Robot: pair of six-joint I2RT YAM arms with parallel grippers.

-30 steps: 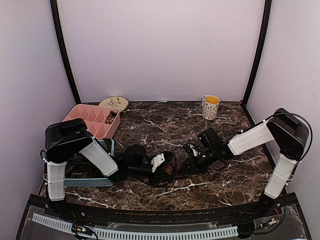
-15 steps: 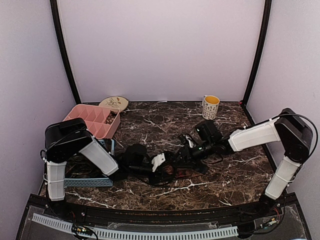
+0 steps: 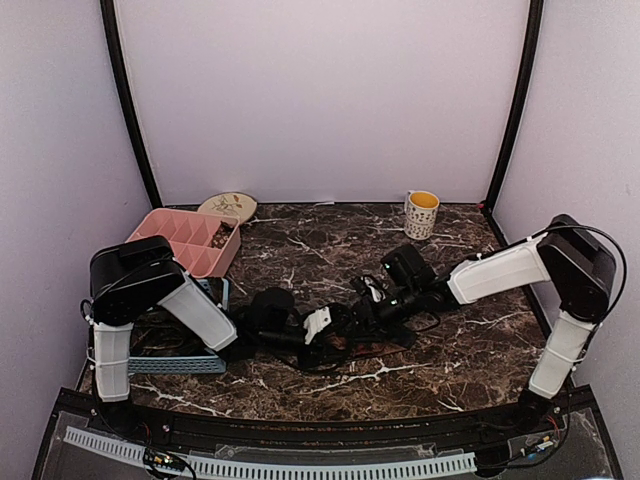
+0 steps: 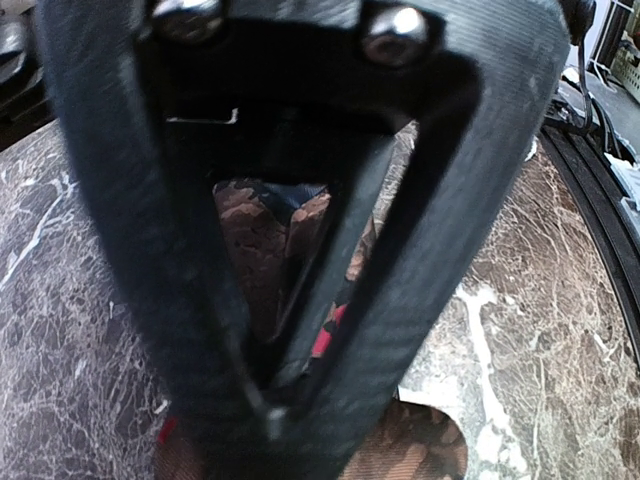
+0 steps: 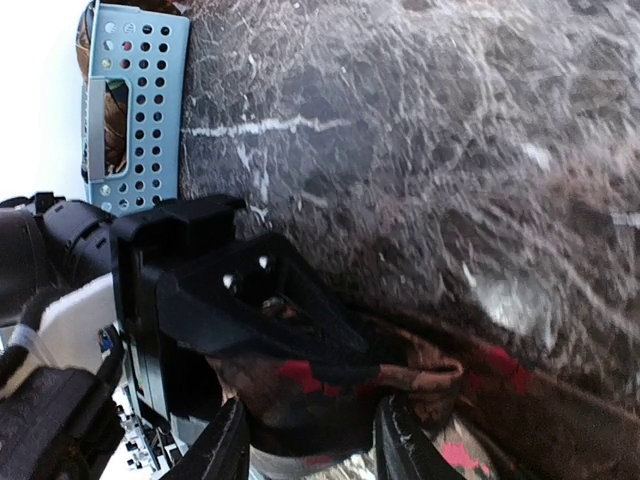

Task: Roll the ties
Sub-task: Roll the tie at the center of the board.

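Observation:
A reddish-brown patterned tie (image 3: pixel 338 344) lies partly coiled on the marble table near the middle front. My left gripper (image 3: pixel 333 333) is shut on the coil. In the left wrist view the fingertips (image 4: pixel 285 385) pinch brown fabric with red marks (image 4: pixel 255 225). My right gripper (image 3: pixel 363 312) sits right beside it. In the right wrist view its open fingers (image 5: pixel 312 450) straddle the bunched tie (image 5: pixel 300 405), with the left gripper's black jaws (image 5: pixel 250 300) just beyond. The tie's tail trails to the right (image 5: pixel 560 420). Other ties are hard to make out.
A blue perforated basket (image 3: pixel 180 345) sits under the left arm and also shows in the right wrist view (image 5: pixel 130 100). A pink divided tray (image 3: pixel 185 240) and a plate (image 3: pixel 228 207) stand at the back left. A mug (image 3: pixel 422 213) stands at the back right.
My right arm has swung left and its gripper has closed in on the tie held by the left gripper. The left arm has stayed put.

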